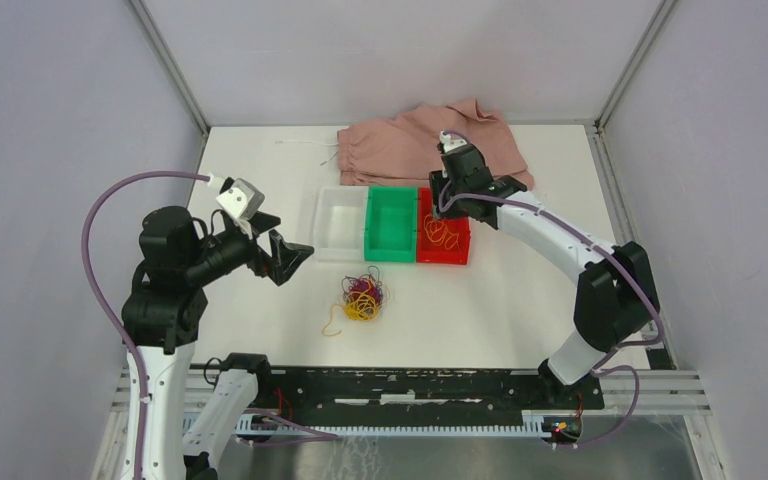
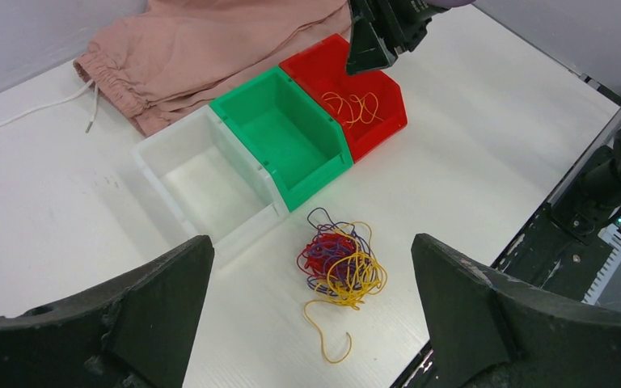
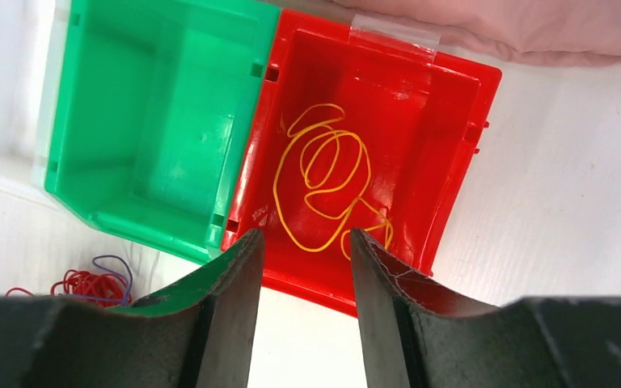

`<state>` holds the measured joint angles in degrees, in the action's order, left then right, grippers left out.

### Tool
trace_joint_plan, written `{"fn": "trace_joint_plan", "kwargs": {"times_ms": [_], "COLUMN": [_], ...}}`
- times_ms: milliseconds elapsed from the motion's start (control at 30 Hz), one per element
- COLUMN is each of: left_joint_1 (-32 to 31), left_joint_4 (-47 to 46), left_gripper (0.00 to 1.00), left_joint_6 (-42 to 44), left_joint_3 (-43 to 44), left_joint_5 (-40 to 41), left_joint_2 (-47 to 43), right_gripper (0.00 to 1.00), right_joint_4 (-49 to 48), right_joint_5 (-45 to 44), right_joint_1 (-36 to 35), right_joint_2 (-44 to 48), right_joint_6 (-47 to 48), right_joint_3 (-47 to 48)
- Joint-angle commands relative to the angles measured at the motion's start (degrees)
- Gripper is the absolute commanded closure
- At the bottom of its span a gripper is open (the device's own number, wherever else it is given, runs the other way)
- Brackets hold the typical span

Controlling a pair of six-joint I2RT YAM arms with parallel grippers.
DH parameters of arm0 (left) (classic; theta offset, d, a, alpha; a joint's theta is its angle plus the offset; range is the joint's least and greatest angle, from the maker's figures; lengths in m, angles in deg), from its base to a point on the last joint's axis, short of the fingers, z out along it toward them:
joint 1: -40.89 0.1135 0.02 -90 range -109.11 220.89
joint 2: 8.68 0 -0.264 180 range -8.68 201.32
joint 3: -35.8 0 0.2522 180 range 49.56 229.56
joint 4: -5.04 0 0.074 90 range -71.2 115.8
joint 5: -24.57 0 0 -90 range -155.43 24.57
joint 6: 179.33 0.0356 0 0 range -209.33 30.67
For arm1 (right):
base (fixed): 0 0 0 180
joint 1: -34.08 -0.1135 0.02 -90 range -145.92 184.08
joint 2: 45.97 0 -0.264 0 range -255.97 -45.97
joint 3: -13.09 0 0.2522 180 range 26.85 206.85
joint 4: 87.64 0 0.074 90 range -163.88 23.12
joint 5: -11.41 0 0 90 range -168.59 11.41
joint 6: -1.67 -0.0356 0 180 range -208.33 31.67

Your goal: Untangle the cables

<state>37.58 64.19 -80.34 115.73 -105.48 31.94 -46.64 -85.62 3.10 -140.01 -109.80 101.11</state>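
Note:
A tangle of cables (image 1: 362, 297), yellow, red and dark purple-blue, lies on the white table in front of the bins; a loose yellow end trails toward the near left. It also shows in the left wrist view (image 2: 341, 263). A separate yellow cable (image 3: 323, 186) lies coiled in the red bin (image 1: 457, 254). My left gripper (image 1: 285, 255) is open wide and empty, held above the table left of the tangle. My right gripper (image 1: 447, 195) hovers over the red bin, jaws partly apart and empty (image 3: 305, 234).
A green bin (image 1: 392, 245) and a clear bin (image 1: 322, 222) stand left of the red bin, both with nothing in them. A pink cloth (image 1: 410, 140) with a white drawstring (image 1: 305, 143) lies behind the bins at the table's back.

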Motion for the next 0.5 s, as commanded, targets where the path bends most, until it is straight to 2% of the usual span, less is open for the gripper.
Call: {"fn": "trace_joint_plan", "kwargs": {"times_ms": [0, 133, 200, 300, 467], "left_joint_1": [0.03, 0.04, 0.0, 0.08, 0.06], "left_joint_4": [-0.47, -0.48, -0.53, -0.4, 0.18], "left_gripper": [0.01, 0.01, 0.01, 0.01, 0.01], "left_joint_6": [3.57, 3.55, 3.57, 3.71, 5.59], "left_joint_3": [0.4, 0.36, 0.13, -0.61, -2.0], "left_joint_5": [-0.02, 0.05, 0.06, 0.39, 1.53], "left_joint_2": [0.13, 0.32, 0.45, 0.89, 2.19], "right_gripper": [0.5, 0.51, 0.47, 0.4, 0.41], "right_joint_4": [1.65, 2.43, 0.2, -2.04, -3.82], "right_joint_5": [-1.54, 1.37, 4.15, 5.43, 11.68], "right_joint_1": [0.36, 0.07, -1.95, -8.99, -18.7], "right_joint_2": [3.3, 5.14, 7.11, 9.17, 8.07], "right_joint_6": [-1.23, -0.93, 0.29, 3.64, 3.03], "right_joint_3": [3.98, 5.72, 4.47, 2.57, -1.1]}}
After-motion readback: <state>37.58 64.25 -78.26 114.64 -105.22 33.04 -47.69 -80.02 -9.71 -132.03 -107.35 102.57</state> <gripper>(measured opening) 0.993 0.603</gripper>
